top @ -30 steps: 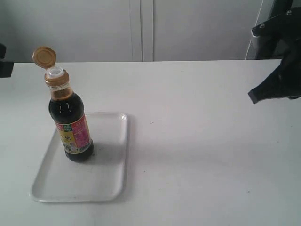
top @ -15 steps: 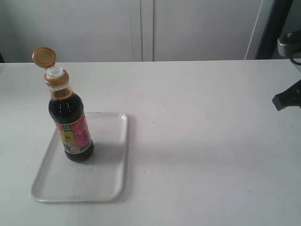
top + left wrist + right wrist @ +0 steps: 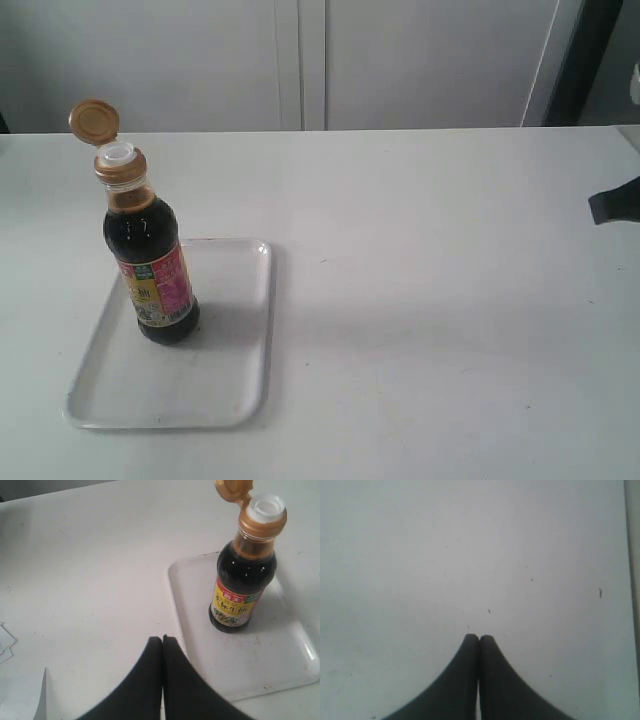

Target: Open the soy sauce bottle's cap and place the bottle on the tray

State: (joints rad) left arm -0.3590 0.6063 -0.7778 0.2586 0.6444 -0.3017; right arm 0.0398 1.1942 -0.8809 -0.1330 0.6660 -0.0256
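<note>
The soy sauce bottle (image 3: 150, 265) (image 3: 241, 587) stands upright on the white tray (image 3: 225, 370) (image 3: 260, 665), near its far left part. Its orange-gold cap (image 3: 94, 120) (image 3: 232, 489) is flipped back on its hinge, and the white spout (image 3: 118, 152) (image 3: 266, 506) is bare. My left gripper (image 3: 162, 638) is shut and empty, held back from the tray's edge; it is out of the exterior view. My right gripper (image 3: 479, 637) is shut and empty over bare table; only a dark tip (image 3: 615, 205) of it shows at the right edge of the exterior view.
The white table (image 3: 430, 300) carries the tray on its left side. Some white paper scraps (image 3: 6, 642) lie on the table in the left wrist view. Pale cabinet doors (image 3: 300, 60) stand behind the table.
The right arm has drawn back to the right, nearly out of the exterior view. The left arm's dark edge has left that view. The bottle and tray have not moved.
</note>
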